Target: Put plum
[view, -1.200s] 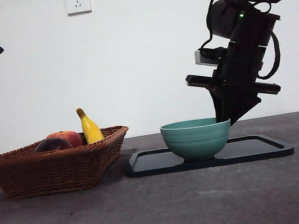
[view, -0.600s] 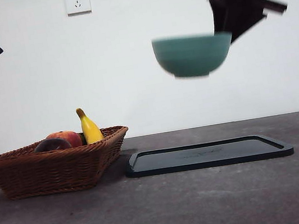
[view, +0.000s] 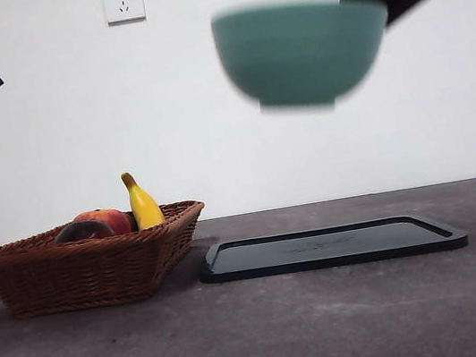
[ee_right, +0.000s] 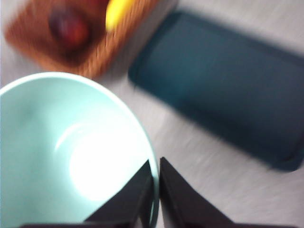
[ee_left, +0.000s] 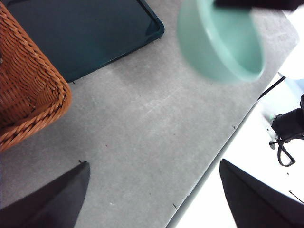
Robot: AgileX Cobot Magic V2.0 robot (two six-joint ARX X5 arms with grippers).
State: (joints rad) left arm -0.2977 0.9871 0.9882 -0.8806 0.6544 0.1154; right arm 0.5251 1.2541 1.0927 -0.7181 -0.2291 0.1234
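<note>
Wicker comes first on the left: a brown basket (view: 85, 271) sits on the grey surface (view: 263, 337), holding the plum (view: 83, 230) at its near-left side, a red-orange apple (view: 110, 219) just behind it and a yellow banana (view: 142, 204) standing up to their right. The plum is dark and round, so it has no long axis to line up with; any approach from above should do. Just right of the basket lies a flat dark tray (view: 332, 247), with nothing on it. High above the tray hangs a teal bowl (view: 301, 49), blurred, gripped at its rim by the right hand (ee_right: 156, 190), whose jaws are pinched nearly together over the bowl's wall, one inside and one outside. The left hand (ee_left: 152, 199) waits with its jaws spread wide and nothing between them; its view looks down on the basket's corner, the tray's edge and the bowl.

The relation that matters: the plum lies down and to the left of the bowl-carrying hand, well apart from it, with the tray between. In the front view a black tip shows at the top left corner, above the basket side; judging by the left wrist view, that is probably the left arm, which is free and likely the better placed for the plum. I would judge the fruit untouched so far
</note>
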